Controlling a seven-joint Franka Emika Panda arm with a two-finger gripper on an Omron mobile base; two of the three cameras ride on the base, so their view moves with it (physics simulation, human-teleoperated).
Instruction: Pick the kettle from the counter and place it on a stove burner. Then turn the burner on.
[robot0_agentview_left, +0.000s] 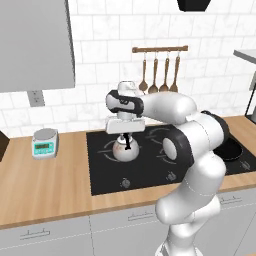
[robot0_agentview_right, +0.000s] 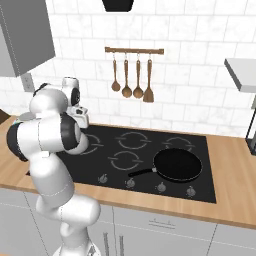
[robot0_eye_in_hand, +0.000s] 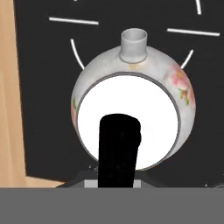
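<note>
On the counter, at nine o'clock from the black cooktop, stands a teal-faced scale. The kettle hangs just above the stove burner – the gripper directly above it, fingers clamped on its black handle. At three o'clock – a frying pan.

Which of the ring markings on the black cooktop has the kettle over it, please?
The far-left ring, nearest the kitchen scale: the kettle hangs above its front part, under the gripper; the other rings lack one.

Rendered home kitchen, black glass cooktop, wooden counter, hanging wooden utensils, tiled wall
</note>
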